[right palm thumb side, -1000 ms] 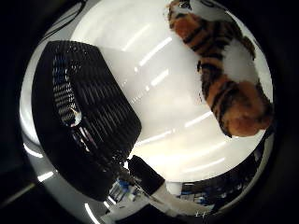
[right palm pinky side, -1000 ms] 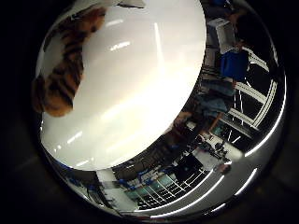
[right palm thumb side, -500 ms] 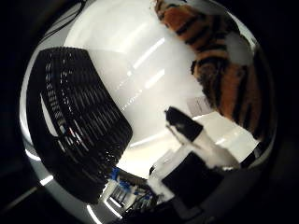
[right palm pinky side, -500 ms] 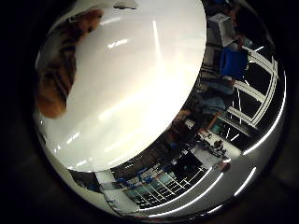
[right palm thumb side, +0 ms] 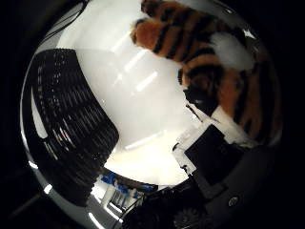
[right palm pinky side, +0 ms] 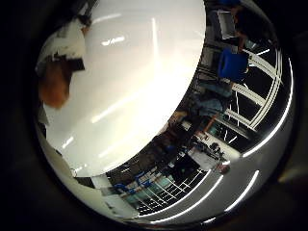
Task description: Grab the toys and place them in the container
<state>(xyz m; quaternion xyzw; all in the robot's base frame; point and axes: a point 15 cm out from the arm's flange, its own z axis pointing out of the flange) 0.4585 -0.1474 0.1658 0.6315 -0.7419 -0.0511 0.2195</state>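
A striped orange and black plush tiger (right palm thumb side: 200, 43) lies on the white table (right palm thumb side: 138, 95), close under the palm. My right hand (right palm thumb side: 214, 148) has a white and black finger curled in, its dark tip pressed against the tiger's body. In the little finger side view, another white finger part (right palm pinky side: 65, 43) lies over the orange end of the toy (right palm pinky side: 54, 90). A black mesh container (right palm thumb side: 71, 124) stands on the table beside the tiger, a short gap away. Its inside is not visible.
The round edge of the white table (right palm pinky side: 159, 139) drops off to a room with shelves and blue chairs (right palm pinky side: 233, 65) beyond.
The hand has come closer to the tiger, which now fills more of the thumb side view. A finger has curled in from the edge and reached the toy.
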